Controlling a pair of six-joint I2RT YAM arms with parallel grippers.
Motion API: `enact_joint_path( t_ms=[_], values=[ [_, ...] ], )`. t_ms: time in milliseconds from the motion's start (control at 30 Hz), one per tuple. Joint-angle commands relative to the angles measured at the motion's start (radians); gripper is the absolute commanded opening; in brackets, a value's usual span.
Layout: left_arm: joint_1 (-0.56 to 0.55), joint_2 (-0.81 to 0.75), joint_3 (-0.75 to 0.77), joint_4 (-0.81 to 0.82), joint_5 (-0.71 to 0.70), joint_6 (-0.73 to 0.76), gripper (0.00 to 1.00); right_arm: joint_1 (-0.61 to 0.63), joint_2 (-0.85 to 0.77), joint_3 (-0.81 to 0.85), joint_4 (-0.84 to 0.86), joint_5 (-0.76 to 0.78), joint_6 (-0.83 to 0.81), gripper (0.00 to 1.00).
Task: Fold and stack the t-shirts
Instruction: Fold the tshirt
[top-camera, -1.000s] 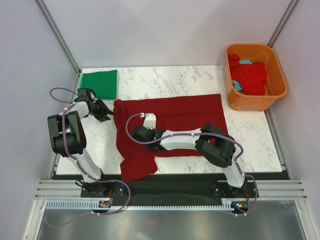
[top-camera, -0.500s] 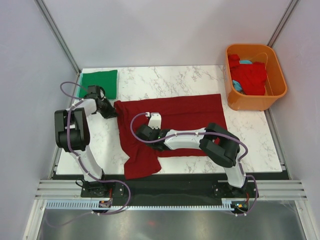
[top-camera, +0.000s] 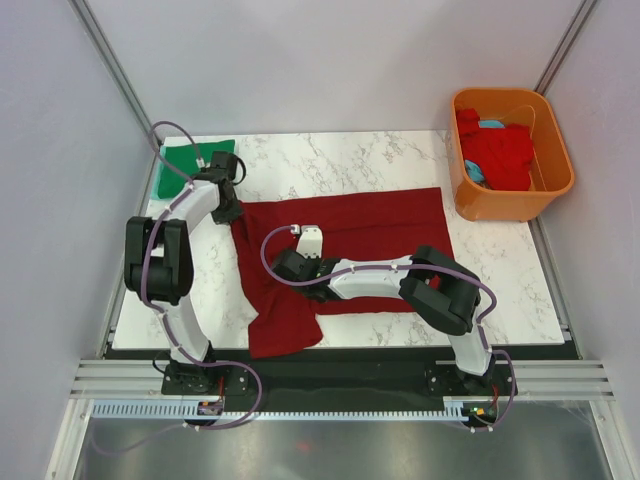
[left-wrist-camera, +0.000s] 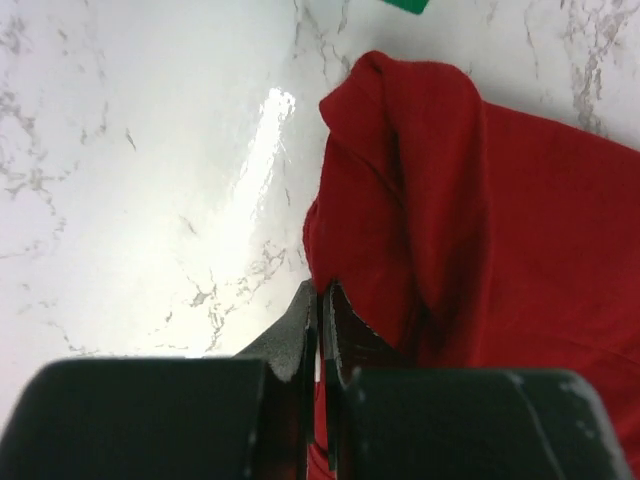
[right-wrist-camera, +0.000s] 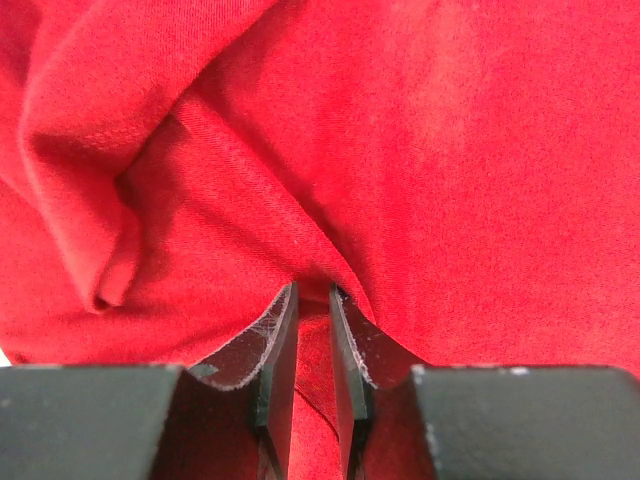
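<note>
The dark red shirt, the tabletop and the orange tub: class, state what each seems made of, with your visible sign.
Dark red shirt: soft matte knit cloth; it creases and drapes. Tabletop: glossy marble or marble-look laminate; grey veins, bright glare. Orange tub: probably moulded plastic; smooth, even colour, rounded rim.

A robotics lab cell: plain pale walls on aluminium posts, a marble-patterned table, and a left arm and right arm bolted to a near-edge metal rail.
</note>
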Motion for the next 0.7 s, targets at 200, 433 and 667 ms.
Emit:
enact_joint_path(
  t_ms=[200,433,667],
  values=[
    [-0.116,0.067,0.134,-0.032,-0.052,0.084,0.02,-0.001,-0.001,-0.014,-0.027,-0.021,-0.012,0.27],
    [-0.145,0.136,0.170,-0.032,0.094,0.090,0.04,-0.003,-0.007,-0.025,-0.025,-0.022,-0.010,0.27],
    [-0.147,0.138,0.164,-0.034,0.126,0.137,0.32,-0.003,-0.010,-0.023,-0.025,-0.021,-0.012,0.27]
  ],
)
